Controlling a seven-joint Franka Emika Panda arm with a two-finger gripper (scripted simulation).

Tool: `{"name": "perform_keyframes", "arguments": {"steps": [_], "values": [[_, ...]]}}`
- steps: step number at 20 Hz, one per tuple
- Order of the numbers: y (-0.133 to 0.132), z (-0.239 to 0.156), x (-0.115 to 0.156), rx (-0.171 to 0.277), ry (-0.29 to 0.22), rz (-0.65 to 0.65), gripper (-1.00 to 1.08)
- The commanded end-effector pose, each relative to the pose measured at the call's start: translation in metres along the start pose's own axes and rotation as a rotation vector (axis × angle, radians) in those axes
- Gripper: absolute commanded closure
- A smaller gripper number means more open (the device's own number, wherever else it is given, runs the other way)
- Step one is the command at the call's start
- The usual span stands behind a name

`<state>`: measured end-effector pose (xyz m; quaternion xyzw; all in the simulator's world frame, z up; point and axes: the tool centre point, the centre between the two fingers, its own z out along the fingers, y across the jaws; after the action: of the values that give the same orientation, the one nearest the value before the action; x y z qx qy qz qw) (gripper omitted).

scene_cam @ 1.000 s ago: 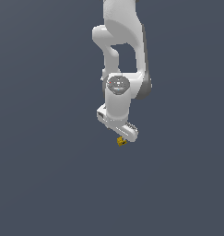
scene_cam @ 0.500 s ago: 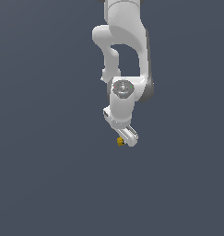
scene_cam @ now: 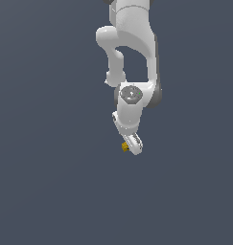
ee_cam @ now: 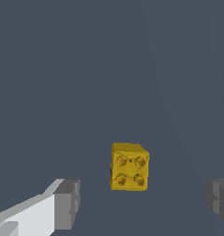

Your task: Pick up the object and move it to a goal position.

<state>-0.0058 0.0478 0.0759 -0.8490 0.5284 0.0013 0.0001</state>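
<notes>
- In the wrist view, the gripper (ee_cam: 143, 203) is holding its jaws wide apart, with one grey pad (ee_cam: 67, 204) showing at one side of the frame and the other pad just entering at the opposite edge.
- Nothing is being clasped: clear dark floor is showing on both sides of the yellow block (ee_cam: 129, 166), between it and each pad.
- The block is sitting within the span of the two pads, closer to the pad that is carried on the white finger than to the other one, and a little beyond their tips as the wrist camera sees it.
- Its nearest face is showing four small round studs set in a square, and a narrow strip of a second face is catching the light above them.
- Whether the block is resting on the floor or merely lying in line with the fingers is hard to judge here, since the ground is an even grey-blue with no visible shadow.
- In the exterior view, the white arm (scene_cam: 132, 52) is reaching down from the top of the frame, bending at a rounded joint and ending in a wrist that is tilting toward the exterior view's right.
- The gripper (scene_cam: 131, 143) is pointing downward at a slant, and the block (scene_cam: 124, 146) is appearing as a tiny yellow speck right at its tip, on the side toward the exterior view's left.
</notes>
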Motion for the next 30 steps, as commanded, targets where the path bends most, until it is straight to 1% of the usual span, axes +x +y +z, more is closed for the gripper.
{"name": "perform_keyframes", "arguments": {"steps": [1, 6, 12, 21, 26, 27, 30], "values": [[0.000, 0.002, -0.001, 0.001, 0.001, 0.030, -0.92], [-0.001, 0.004, -0.003, 0.001, 0.002, 0.060, -0.92], [-0.001, 0.007, -0.003, 0.001, 0.002, 0.058, -0.92], [0.000, 0.047, -0.003, 0.001, 0.002, 0.062, -0.92], [-0.001, 0.054, -0.003, 0.001, 0.002, 0.063, -0.92], [-0.001, 0.054, -0.003, 0.001, 0.002, 0.063, 1.08], [-0.001, 0.054, -0.003, 0.001, 0.002, 0.063, 1.08]]}}
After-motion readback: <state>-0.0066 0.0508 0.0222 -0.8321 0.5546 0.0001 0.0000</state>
